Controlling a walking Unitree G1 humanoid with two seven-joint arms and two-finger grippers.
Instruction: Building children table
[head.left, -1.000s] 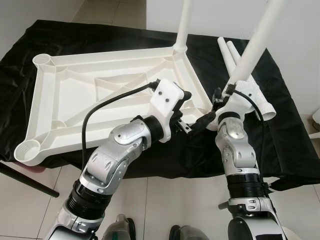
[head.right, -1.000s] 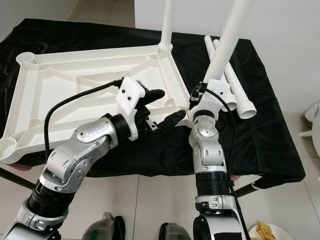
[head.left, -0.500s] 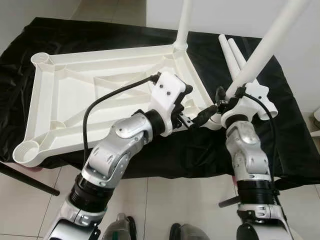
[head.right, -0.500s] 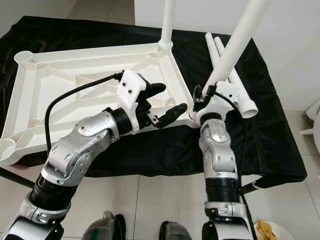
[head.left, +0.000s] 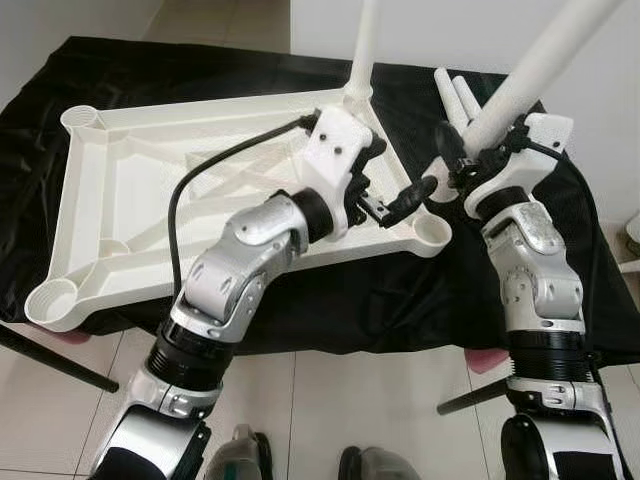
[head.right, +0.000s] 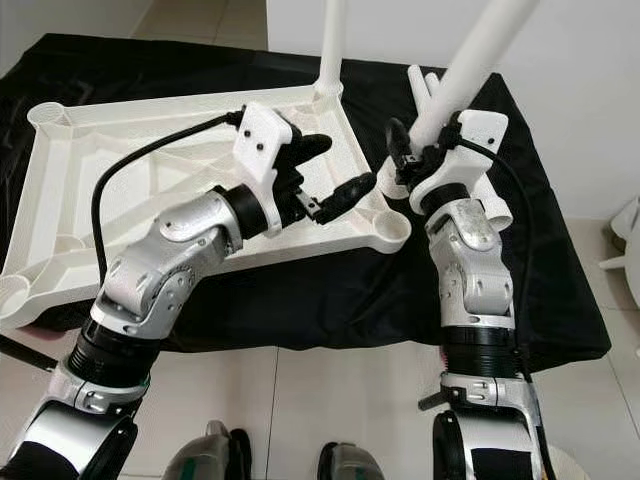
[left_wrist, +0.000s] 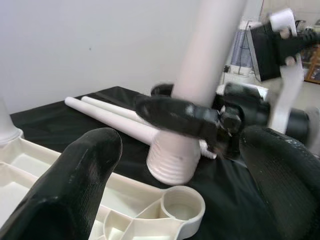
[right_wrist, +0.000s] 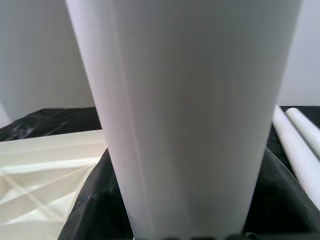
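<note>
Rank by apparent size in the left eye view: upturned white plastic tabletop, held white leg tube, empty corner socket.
1. Upturned white plastic tabletop.
2. Held white leg tube, though nearer the camera.
3. Empty corner socket.

Count: 1 white tabletop, upside down on 1 black-covered table. Corner sockets visible: 4, of which 1 has a leg standing in it and 3 are open. Legs total 4: 1 installed beyond the left gripper, 1 in the right gripper, 2 loose legs lying side by side just past the right gripper. Grippers: 2.
</note>
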